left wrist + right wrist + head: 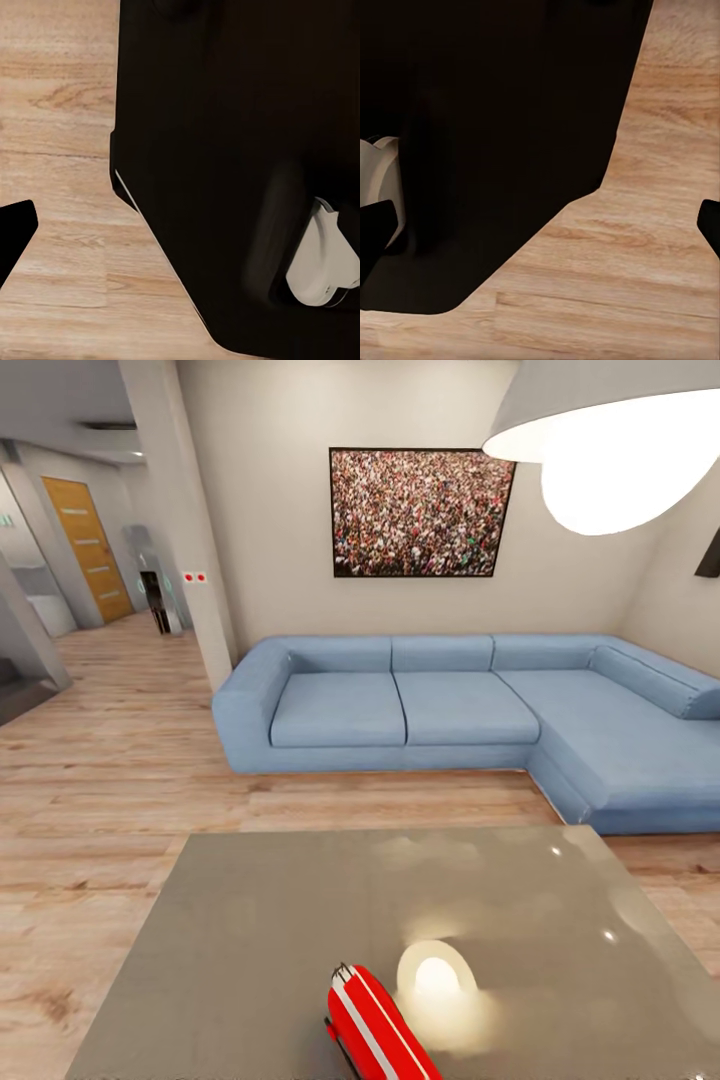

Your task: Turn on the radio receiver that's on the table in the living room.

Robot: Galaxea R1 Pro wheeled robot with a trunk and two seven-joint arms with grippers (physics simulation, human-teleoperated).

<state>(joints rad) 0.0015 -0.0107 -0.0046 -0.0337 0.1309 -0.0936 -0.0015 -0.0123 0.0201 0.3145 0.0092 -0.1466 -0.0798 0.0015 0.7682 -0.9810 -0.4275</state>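
From the head, you are facing the living-room table; the radio receiver (380,1025) is lying at its near edge. Both wrists are looking at plank floor (60,150), hand state untellable. Reaching blind risks knocking it off.

**Black body, pale wheels**

In the left wrist view, the robot's base (225,150) is showing as a broad matte-black bulk with a thin pale edge line, and a white rounded wheel (326,259) is sitting in its recess. A black fingertip (15,232) is poking in. In the right wrist view, two black fingertips (375,229) are framing a similar black base (495,112) and white wheel (381,180).
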